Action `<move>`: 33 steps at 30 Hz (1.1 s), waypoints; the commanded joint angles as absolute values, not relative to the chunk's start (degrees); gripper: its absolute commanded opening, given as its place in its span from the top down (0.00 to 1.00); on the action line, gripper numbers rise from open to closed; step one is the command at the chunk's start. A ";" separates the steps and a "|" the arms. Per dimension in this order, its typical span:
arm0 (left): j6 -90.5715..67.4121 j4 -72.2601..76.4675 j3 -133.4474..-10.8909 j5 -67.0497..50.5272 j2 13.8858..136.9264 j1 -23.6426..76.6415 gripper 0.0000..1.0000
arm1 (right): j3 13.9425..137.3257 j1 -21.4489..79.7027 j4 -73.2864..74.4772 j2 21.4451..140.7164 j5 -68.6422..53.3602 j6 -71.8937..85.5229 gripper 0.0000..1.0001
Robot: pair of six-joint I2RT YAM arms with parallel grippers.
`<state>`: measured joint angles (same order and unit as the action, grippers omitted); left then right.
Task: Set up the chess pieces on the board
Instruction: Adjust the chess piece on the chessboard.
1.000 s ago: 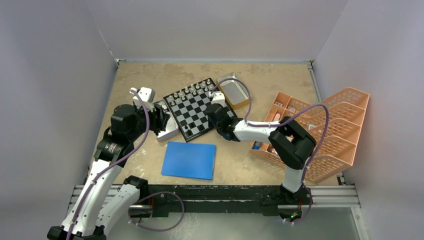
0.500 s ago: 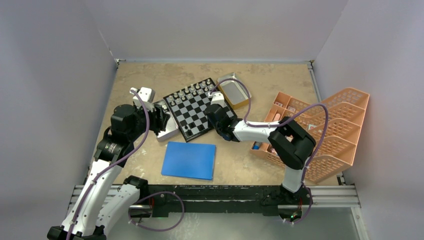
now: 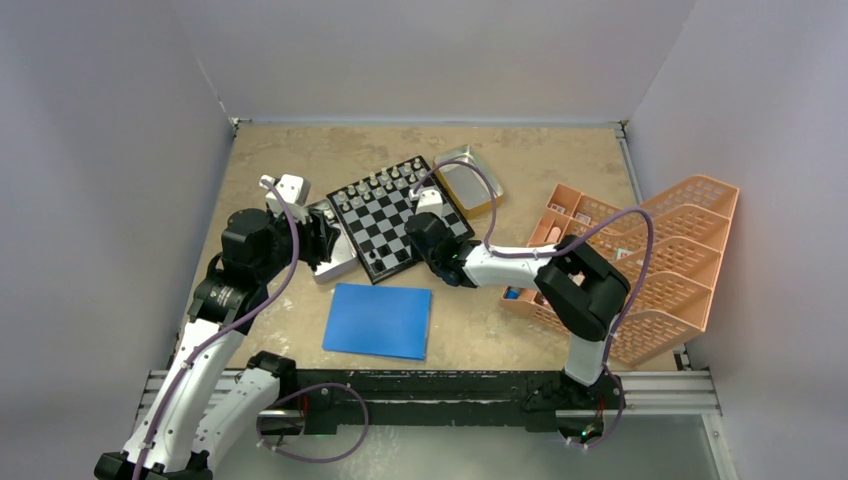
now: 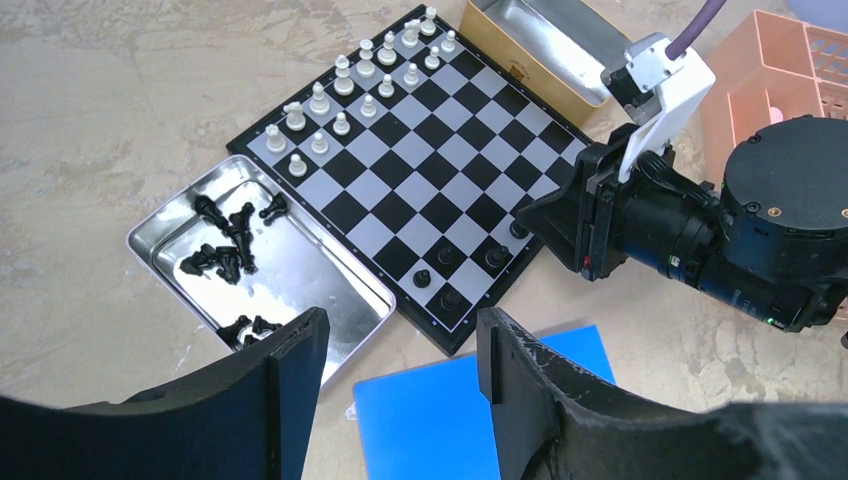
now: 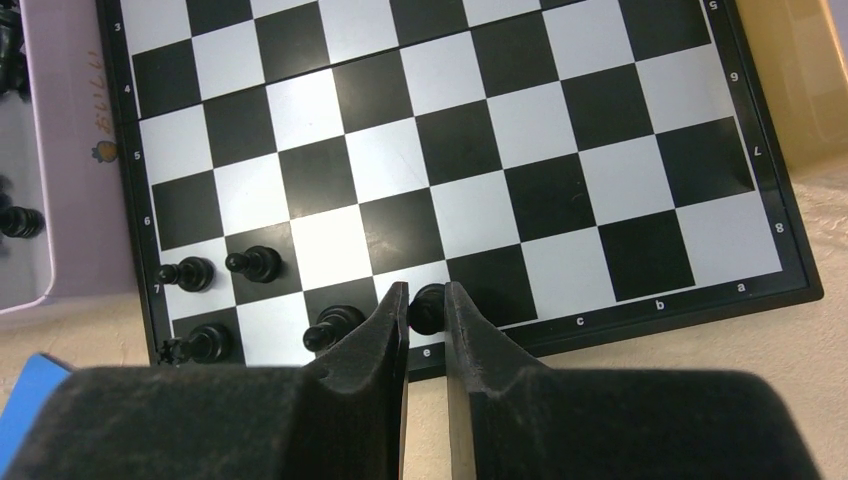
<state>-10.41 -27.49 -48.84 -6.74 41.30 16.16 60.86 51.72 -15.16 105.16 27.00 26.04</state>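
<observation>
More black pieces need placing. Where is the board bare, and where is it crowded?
Bare: the board's near rows from the right hand out to the edge facing the gold tray, and the middle rows up to the white pieces. Crowded: the near-left corner, where four black pieces stand beside the black piece that hand grips.

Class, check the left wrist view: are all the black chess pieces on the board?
No: several black pieces lie in the metal tray beside the board.

Numerals 3 to 8 and letters a, b, c, e on the board (image 5: 620, 314) border.
</observation>
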 commanded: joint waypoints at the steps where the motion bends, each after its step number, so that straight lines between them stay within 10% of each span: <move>1: -10.72 -25.75 -48.69 -6.22 41.21 16.26 0.44 | 63.28 52.27 -15.64 104.50 27.24 25.86 0.82; 33: -10.72 -25.92 -48.70 -6.24 41.22 16.26 0.44 | 64.87 53.34 -13.91 106.88 29.03 26.19 0.79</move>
<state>-10.41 -27.51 -48.84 -6.74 41.30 16.16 62.48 52.99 -13.85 106.04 26.59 26.09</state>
